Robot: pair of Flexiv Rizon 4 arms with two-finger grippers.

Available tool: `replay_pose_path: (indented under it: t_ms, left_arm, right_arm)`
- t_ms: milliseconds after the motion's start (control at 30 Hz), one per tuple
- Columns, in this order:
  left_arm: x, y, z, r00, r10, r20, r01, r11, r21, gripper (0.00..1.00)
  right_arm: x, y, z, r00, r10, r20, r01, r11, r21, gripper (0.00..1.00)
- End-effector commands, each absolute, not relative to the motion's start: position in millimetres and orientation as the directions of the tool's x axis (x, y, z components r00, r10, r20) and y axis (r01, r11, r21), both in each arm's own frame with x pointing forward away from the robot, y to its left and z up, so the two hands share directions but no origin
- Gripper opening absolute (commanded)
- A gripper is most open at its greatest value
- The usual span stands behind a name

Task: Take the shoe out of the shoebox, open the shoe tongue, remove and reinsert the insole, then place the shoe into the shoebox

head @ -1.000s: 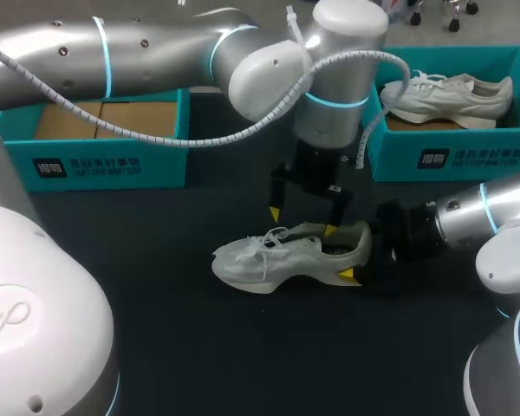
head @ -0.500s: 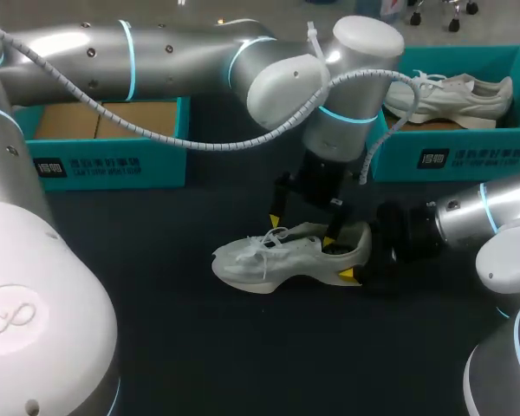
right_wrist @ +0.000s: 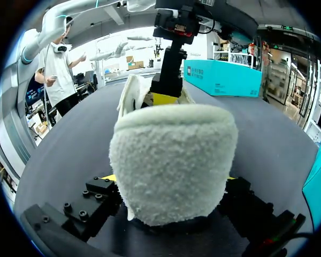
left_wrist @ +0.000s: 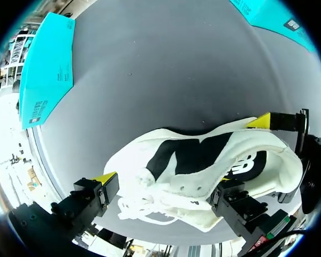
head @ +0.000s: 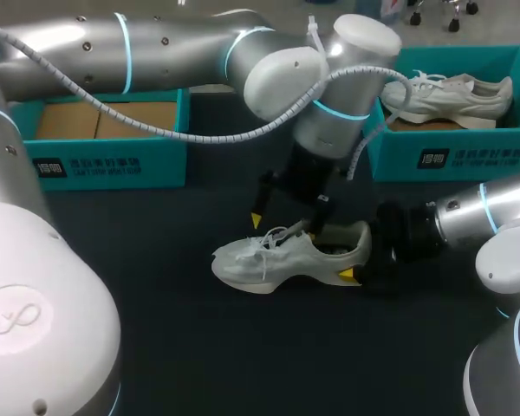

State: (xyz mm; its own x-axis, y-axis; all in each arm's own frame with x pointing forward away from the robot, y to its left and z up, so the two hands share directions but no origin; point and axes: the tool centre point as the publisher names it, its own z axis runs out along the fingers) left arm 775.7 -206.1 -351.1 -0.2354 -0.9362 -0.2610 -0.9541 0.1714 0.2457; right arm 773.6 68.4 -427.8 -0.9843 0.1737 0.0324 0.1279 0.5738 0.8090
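Table [head: 199, 347]: one, dark.
Shoeboxes: two, teal; left shoebox [head: 113, 165] far left, right shoebox [head: 468, 156] far right.
Shoes: two, white; shoe [head: 277, 258] mid-table, toe pointing left; second shoe [head: 451, 95] in right shoebox.
Left gripper [head: 286, 224]: spread wide over shoe, holding nothing.
Right gripper [head: 357, 256]: clamped on shoe's heel.

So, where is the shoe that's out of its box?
In the head view the shoe stands in the middle of the table, its heel in the right gripper, the left gripper over its tongue.

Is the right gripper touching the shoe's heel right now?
Touching. In the right wrist view the right gripper has a finger pressed against each side of the shoe at its heel.
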Motion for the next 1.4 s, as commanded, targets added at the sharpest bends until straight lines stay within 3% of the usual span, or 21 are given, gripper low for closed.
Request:
replay_pose_path:
  t_ms: [33,167,233,300,367,467,833,1400]
  left_arm:
    - [766.8,-185.0,-335.1,-0.182,-0.956,-0.232,-0.967,0.131,0.217,1.0]
    - [762.9,-182.9,-329.9,-0.133,-0.97,-0.201,-0.972,0.088,0.22,1.0]
    - [759.3,-185.2,-327.4,-0.118,-0.977,-0.18,-0.972,0.076,0.224,0.81]
    - [756.1,-188.9,-325.9,-0.109,-0.982,-0.156,-0.971,0.072,0.228,0.46]
    - [753.3,-192.2,-325.2,-0.093,-0.987,-0.129,-0.971,0.061,0.231,0.35]
    - [751.1,-196.3,-324.8,-0.072,-0.993,-0.088,-0.969,0.049,0.241,0.0]
    - [742.7,-183.9,-302.5,-0.018,-0.999,0.05,-0.971,0.03,0.235,0.0]
    - [737.7,-129.8,-300.1,0.131,-0.99,0.045,-0.967,-0.118,0.224,0.0]
  right_arm:
    - [773.2,70.9,-435.4,-0.984,0.175,0.033,0.129,0.576,0.807,0.0]
    - [773.2,70.9,-435.4,-0.984,0.175,0.033,0.129,0.576,0.807,0.0]
    - [773.2,70.9,-435.4,-0.984,0.175,0.033,0.129,0.576,0.807,0.0]
    - [773.2,70.9,-435.4,-0.984,0.175,0.033,0.129,0.576,0.807,0.0]
    - [773.2,70.9,-435.4,-0.984,0.175,0.033,0.129,0.576,0.807,0.0]
    - [773.2,70.9,-435.4,-0.984,0.175,0.033,0.129,0.576,0.807,0.0]
    - [773.2,70.9,-435.4,-0.984,0.175,0.033,0.129,0.576,0.807,0.0]
    - [773.2,70.9,-435.4,-0.984,0.175,0.033,0.129,0.576,0.807,0.0]
